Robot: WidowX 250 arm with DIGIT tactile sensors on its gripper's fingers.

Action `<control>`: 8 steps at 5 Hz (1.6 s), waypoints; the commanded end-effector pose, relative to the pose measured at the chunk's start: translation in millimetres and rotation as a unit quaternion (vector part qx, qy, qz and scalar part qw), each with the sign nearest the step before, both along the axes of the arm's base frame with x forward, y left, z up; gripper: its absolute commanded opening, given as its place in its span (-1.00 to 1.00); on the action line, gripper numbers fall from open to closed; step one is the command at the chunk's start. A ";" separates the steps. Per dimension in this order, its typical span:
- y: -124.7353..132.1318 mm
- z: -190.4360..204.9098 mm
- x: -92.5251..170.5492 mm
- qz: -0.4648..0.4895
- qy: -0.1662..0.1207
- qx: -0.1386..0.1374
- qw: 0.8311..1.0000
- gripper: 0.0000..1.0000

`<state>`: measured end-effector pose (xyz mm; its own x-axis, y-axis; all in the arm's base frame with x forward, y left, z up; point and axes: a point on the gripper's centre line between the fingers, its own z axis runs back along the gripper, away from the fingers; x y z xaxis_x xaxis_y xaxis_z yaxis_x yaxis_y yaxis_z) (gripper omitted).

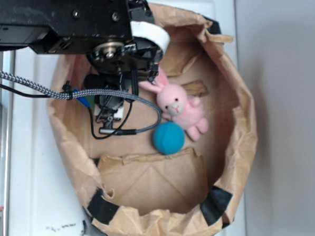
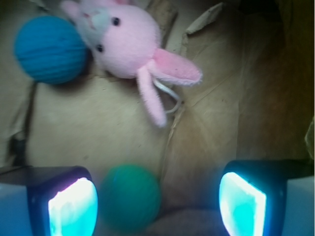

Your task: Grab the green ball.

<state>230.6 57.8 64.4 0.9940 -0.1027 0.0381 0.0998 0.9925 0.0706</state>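
Observation:
The green ball [image 2: 130, 196] lies on the brown paper floor between my fingers, close beside the left pad [image 2: 73, 209] and well apart from the right pad [image 2: 242, 202]. My gripper [image 2: 157, 205] is open and holds nothing. In the exterior view the arm and gripper body [image 1: 113, 102] hang over the left part of the bag and hide the green ball.
A pink plush bunny [image 2: 130, 42] [image 1: 180, 108] lies ahead of the gripper, with a blue-teal ball [image 2: 49, 48] [image 1: 168, 138] touching it. Everything sits inside a crumpled paper bag whose raised walls [image 1: 241, 138] ring the floor. A braided cable [image 1: 69, 89] crosses the arm.

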 end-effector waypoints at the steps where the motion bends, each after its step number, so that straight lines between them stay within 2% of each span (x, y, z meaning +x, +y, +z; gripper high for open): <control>1: -5.9 -23.3 3.8 -0.007 -0.006 0.012 1.000 1.00; 2: -13.8 -33.0 1.4 -0.008 0.002 0.015 1.000 1.00; 3: -20.4 -24.4 7.2 0.007 -0.009 0.002 1.000 -1.00; 4: -23.7 11.5 14.2 0.035 -0.019 -0.032 0.999 -1.00; 5: -25.3 60.6 22.1 0.060 -0.022 -0.086 0.994 -1.00; 6: -25.1 86.7 25.0 0.065 -0.017 -0.113 0.991 -1.00; 7: -23.3 91.1 23.6 0.062 -0.016 -0.115 0.991 -1.00; 8: -21.6 100.5 24.2 0.056 -0.022 -0.138 0.989 -1.00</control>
